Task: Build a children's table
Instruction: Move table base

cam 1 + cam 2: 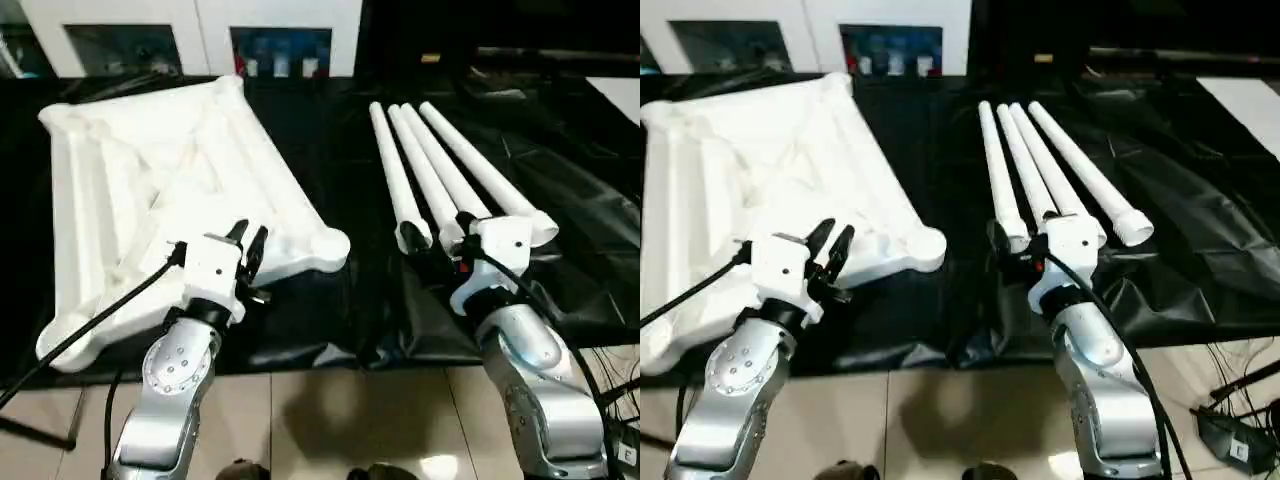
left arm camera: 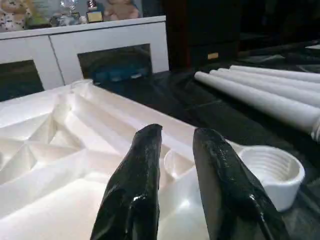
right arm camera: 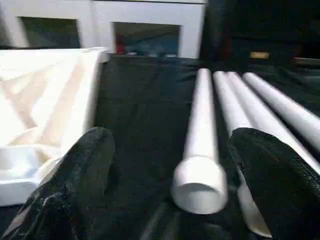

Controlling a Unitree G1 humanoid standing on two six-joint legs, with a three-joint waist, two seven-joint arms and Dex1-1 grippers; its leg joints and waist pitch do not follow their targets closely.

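Observation:
The white tabletop [image 1: 150, 170] lies upside down, ribs up, on the left of the black cloth. My left gripper [image 1: 248, 240] hovers over its near right edge, just short of the round threaded corner socket [image 2: 272, 167]; its fingers [image 2: 140, 180] stand a little apart, open, with nothing between them. Four white legs [image 1: 440, 165] lie side by side on the right, flared ends toward me. My right gripper [image 3: 172, 135] is wide open at those near ends, the flared end of the leftmost leg [image 3: 200, 187] just ahead between the two fingers, untouched.
A crumpled black cloth [image 1: 340, 300] covers the work table, whose front edge runs just ahead of my forearms. White cabinets [image 2: 100, 45] stand behind. A black cable [image 1: 90, 320] trails from my left wrist, and more cables [image 1: 1235, 420] lie on the floor at right.

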